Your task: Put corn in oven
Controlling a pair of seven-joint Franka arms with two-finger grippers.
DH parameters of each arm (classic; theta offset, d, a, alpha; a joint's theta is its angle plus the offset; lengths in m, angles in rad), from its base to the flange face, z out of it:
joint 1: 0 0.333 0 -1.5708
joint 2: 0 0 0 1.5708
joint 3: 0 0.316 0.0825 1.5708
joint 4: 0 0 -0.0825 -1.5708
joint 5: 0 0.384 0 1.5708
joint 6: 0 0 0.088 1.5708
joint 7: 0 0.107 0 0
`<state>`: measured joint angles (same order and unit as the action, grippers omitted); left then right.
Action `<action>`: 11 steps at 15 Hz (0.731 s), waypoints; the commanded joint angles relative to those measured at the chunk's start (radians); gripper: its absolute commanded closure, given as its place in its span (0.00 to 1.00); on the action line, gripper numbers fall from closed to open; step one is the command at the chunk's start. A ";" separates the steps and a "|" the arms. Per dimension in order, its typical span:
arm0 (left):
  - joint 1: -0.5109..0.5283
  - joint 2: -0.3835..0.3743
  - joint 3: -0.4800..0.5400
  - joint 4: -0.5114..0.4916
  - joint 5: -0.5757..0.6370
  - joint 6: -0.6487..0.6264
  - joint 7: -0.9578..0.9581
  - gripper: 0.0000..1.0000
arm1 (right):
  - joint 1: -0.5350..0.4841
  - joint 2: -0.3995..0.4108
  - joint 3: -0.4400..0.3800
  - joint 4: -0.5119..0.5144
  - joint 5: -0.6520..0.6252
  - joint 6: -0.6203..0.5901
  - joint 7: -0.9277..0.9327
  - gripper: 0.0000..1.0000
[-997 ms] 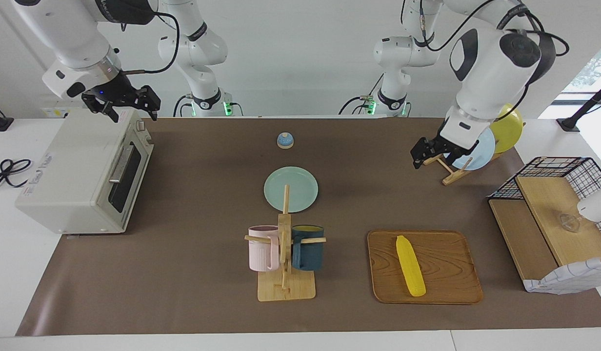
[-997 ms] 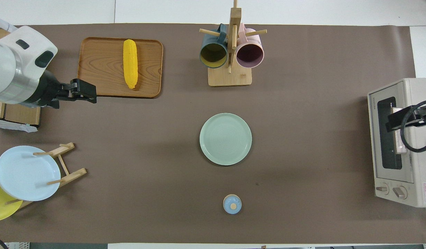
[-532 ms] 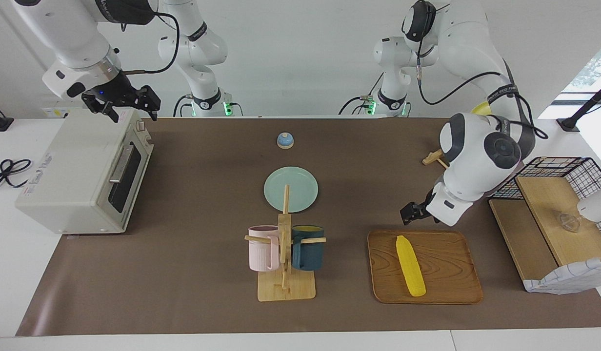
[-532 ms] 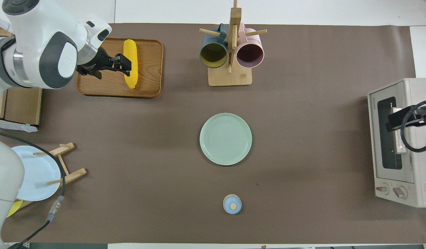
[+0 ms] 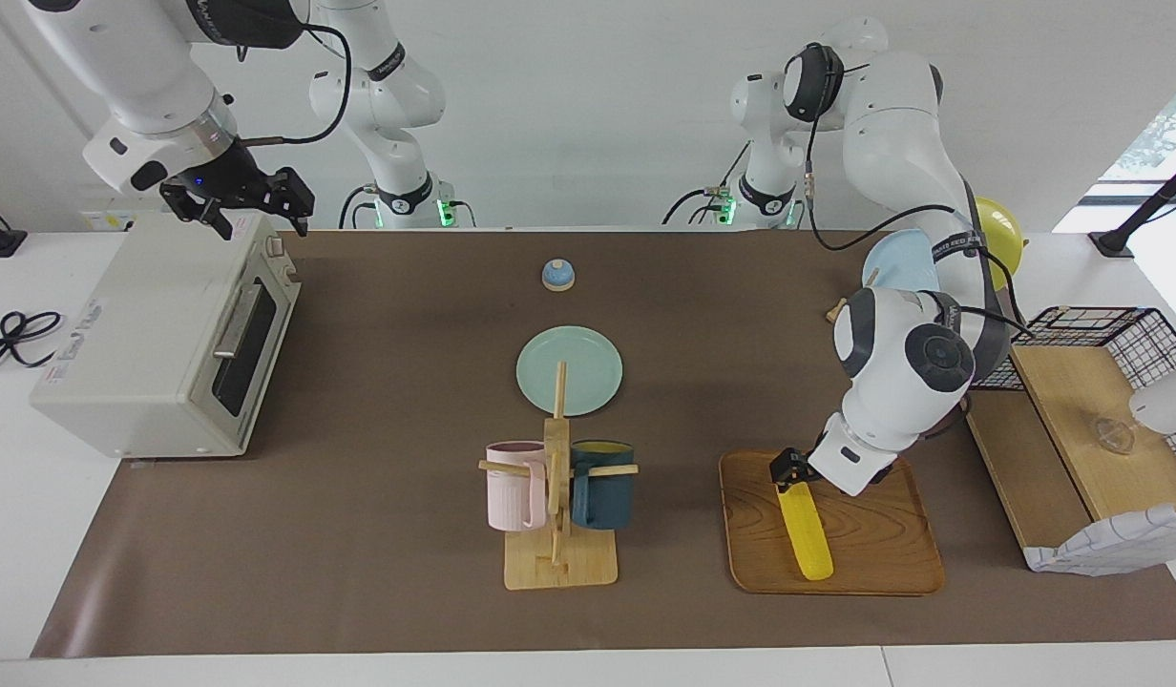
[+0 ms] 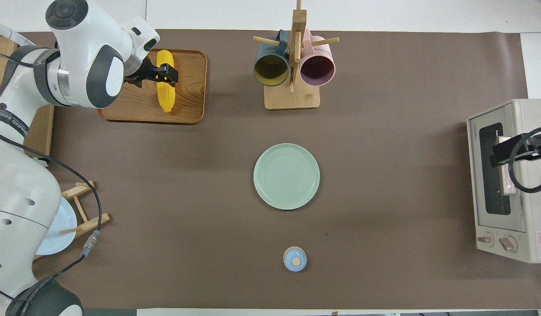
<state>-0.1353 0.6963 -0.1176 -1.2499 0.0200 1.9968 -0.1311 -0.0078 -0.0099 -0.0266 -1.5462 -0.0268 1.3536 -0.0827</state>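
The yellow corn (image 5: 806,530) lies lengthwise on a wooden tray (image 5: 874,544) toward the left arm's end of the table. It also shows in the overhead view (image 6: 166,94), on the tray (image 6: 187,87). My left gripper (image 5: 788,469) is open and down over the corn's middle, and it lies across the cob in the overhead view (image 6: 166,73). The off-white oven (image 5: 139,334) stands at the right arm's end with its dark glass door shut; it also shows in the overhead view (image 6: 523,210). My right gripper (image 5: 237,205) is open and empty, waiting above the oven's top.
A wooden mug rack (image 5: 556,515) with a pink and a dark blue mug stands beside the tray. A green plate (image 5: 569,367) and a small blue bell (image 5: 557,275) lie mid-table. A rack with a yellow plate (image 5: 994,229) and a wire-and-wood shelf (image 5: 1084,420) stand beside the left arm.
My left arm has swung to the tray and lowered its gripper over the corn's middle. The right arm and the corn have not moved.
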 commanded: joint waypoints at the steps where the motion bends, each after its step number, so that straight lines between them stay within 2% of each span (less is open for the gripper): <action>1: -0.004 0.026 0.003 0.007 0.025 0.045 0.030 0.00 | -0.008 -0.004 0.005 -0.002 0.002 -0.010 0.003 0.00; 4: -0.018 0.075 0.006 0.027 0.029 0.059 0.028 0.00 | -0.009 -0.005 0.005 -0.006 0.002 -0.007 -0.002 0.00; 7: -0.017 0.123 0.009 0.114 0.029 0.034 0.028 0.00 | -0.009 -0.034 0.005 -0.081 0.002 0.105 0.000 0.01; 9: -0.018 0.153 0.010 0.171 0.029 0.007 0.028 0.00 | -0.026 -0.041 0.004 -0.100 0.002 0.136 0.004 0.63; 10: -0.020 0.163 0.012 0.176 0.029 0.011 0.028 0.00 | -0.032 -0.042 0.004 -0.104 0.002 0.136 0.004 0.75; 11: -0.023 0.170 0.013 0.179 0.031 0.022 0.028 0.00 | -0.040 -0.048 0.004 -0.115 0.002 0.136 0.006 1.00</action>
<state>-0.1433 0.8147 -0.1158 -1.1454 0.0242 2.0411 -0.1089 -0.0234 -0.0181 -0.0271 -1.6077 -0.0269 1.4641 -0.0827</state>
